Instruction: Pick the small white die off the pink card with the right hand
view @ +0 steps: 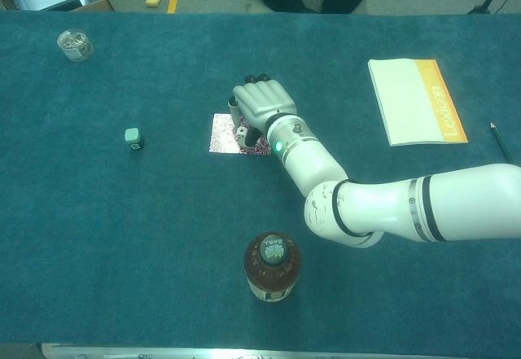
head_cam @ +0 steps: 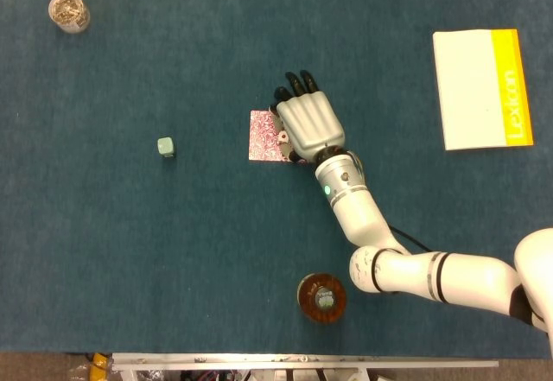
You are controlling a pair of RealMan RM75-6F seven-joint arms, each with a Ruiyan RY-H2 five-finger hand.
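My right hand lies palm down over the right edge of the pink patterned card, fingers curled downward. The small white die peeks out at the hand's left side, pinched between the thumb and the curled fingers, low over the card's right part. Most of the die is in view. My left hand shows in neither view.
A pale green cube sits left of the card. A brown bottle stands near the front edge, beside my right forearm. A white and yellow booklet lies at the right, a jar of clips at the far left.
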